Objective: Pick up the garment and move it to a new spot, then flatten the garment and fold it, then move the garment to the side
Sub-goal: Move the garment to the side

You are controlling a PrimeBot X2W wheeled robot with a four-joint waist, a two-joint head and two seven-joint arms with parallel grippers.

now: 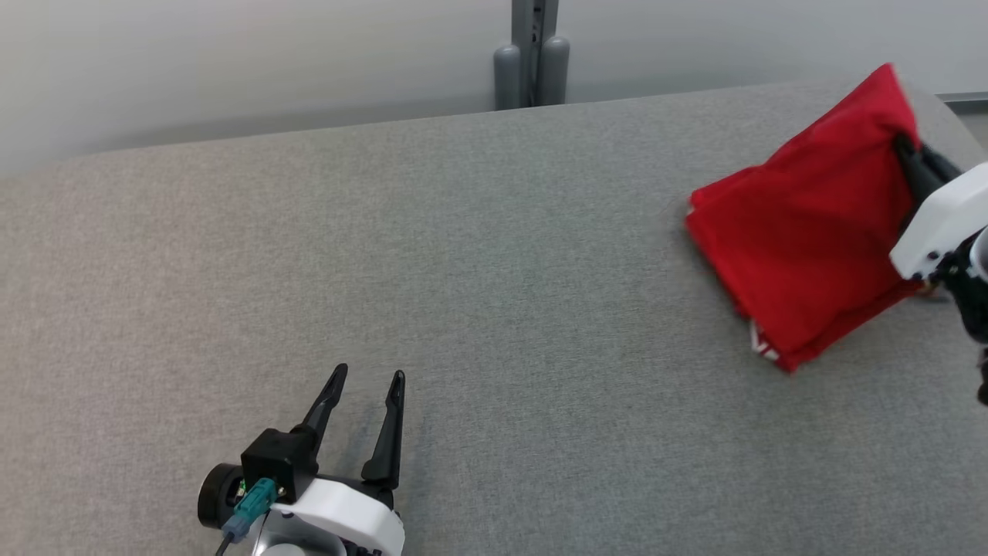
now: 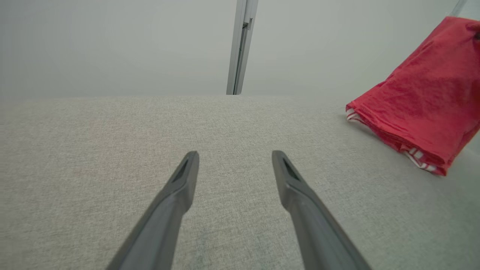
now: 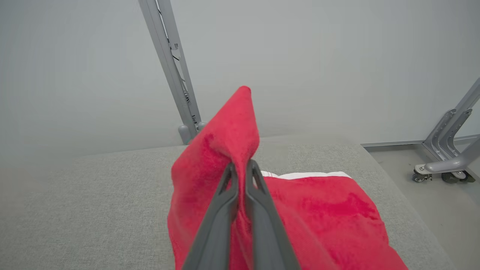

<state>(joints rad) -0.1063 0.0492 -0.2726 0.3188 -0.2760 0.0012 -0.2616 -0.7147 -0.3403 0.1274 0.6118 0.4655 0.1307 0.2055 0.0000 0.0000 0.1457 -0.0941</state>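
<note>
Head view: right tool [image 1: 907, 150] pinches garment [image 1: 810, 224] corner; left tool [image 1: 369, 376] spread.

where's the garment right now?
Head view, far right of the grey table: the folded red garment lies near the table's right end, one corner pinched up by the shut right claw.

Premises: a test lab or studio, not a dwelling. Evidence: a broad worktable [image 1: 463, 270] covered in plain grey fabric, a bare pale wall [image 1: 231, 62], a metal frame post [image 1: 532, 54] behind the table, and a castor-mounted metal stand [image 3: 446, 165] on a smooth grey floor [image 3: 431, 210].
</note>
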